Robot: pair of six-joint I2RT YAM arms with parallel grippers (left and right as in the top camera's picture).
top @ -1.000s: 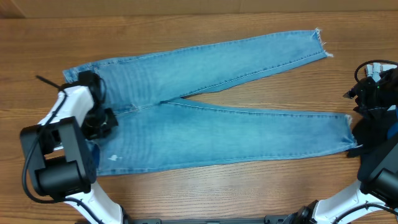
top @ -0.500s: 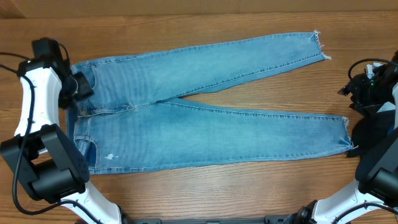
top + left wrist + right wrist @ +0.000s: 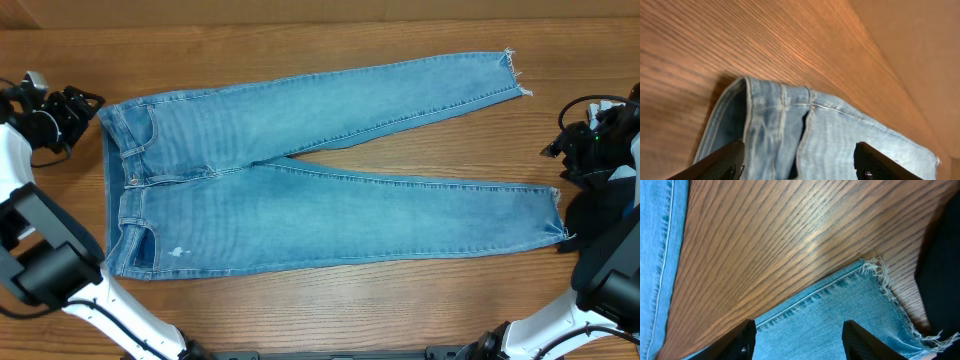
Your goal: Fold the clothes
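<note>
left wrist: jeans [image 3: 805, 135] run off bottom edge, only fingertips [image 3: 725, 160] of left gripper [image 3: 800, 165] show | right wrist: jeans leg cut at bottom, dark shape [image 3: 942, 265] at right edge unidentifiable | overhead: left arm [image 3: 40, 270], right arm [image 3: 610, 280] cut by frame edges

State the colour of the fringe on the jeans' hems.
Whitish fringe against light blue jeans; right wrist view shows it best.

There is one pair of light blue denim jeans [image 3: 300, 200] with two long legs, one brown wooden table [image 3: 330, 300], and two black robot grippers, the left gripper [image 3: 78, 108] and the right gripper [image 3: 556, 148]
</note>
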